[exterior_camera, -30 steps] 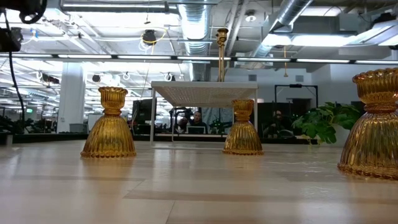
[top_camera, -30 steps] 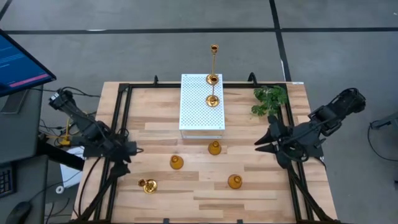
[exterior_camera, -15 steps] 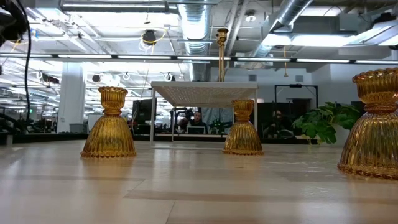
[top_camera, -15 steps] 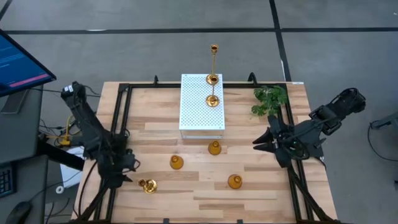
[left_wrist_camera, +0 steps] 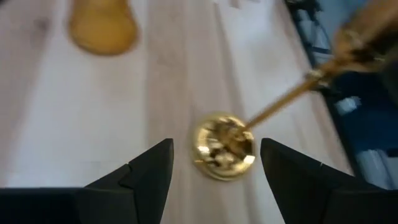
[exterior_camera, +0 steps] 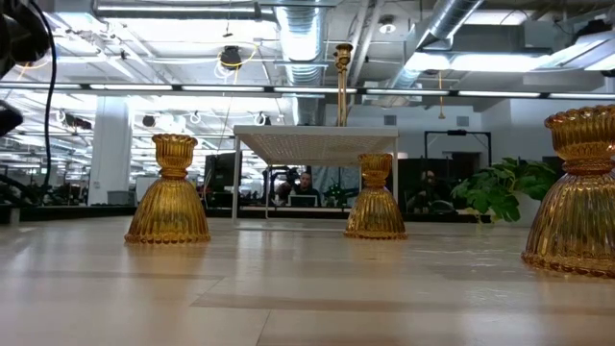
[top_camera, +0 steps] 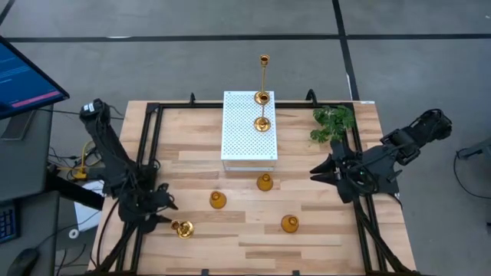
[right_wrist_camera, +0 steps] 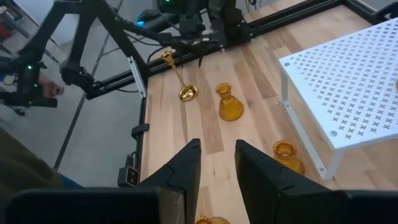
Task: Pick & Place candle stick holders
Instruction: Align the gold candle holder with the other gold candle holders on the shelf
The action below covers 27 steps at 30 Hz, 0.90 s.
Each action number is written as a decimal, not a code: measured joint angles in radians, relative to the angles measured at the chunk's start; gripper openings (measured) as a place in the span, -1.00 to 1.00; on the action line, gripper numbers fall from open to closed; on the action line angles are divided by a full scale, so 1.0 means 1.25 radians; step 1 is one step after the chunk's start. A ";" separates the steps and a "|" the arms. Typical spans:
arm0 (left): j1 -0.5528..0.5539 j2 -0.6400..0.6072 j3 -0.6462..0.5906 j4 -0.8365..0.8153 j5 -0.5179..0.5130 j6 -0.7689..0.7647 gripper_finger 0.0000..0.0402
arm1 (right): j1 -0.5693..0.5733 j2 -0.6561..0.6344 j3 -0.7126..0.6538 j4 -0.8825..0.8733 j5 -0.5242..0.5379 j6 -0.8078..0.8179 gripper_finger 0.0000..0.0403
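A: The wooden desk [top_camera: 253,230] fills the middle of the overhead frame, with the white perforated box [top_camera: 248,132] at its upper centre. What stands there?

B: Two gold candle stick holders on the box's right side, one of them the tall thin-stemmed holder [top_camera: 264,77] rising toward the top of the frame. Three squat amber holders sit on the bare wood below the box, at lower centre; the nearest to the box is the centre holder [top_camera: 265,182]. A green plant [top_camera: 332,123] lies at upper right.

A: And the arms?

B: The left end effector [left_wrist_camera: 215,167] hangs at the lower left of the overhead frame, fingers spread wide, just over the stemmed brass holder [left_wrist_camera: 224,148]. That holder lies at lower left, and the wrist view suggests it is upright, stem rising toward the camera. The right end effector [right_wrist_camera: 217,163] waits at the right edge, fingers slightly parted, holding nothing.

A: What could go wrong?

B: Likely a poor pinch. The round base is shiny and the piece seems to be standing upright, so closing fingers could skate off it, tip it, or nudge it toward the frame rail nearby.
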 joint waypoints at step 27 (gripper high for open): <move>0.000 0.226 -0.013 0.304 -0.047 0.118 0.16 | -0.041 0.000 0.000 0.020 0.021 0.000 -0.55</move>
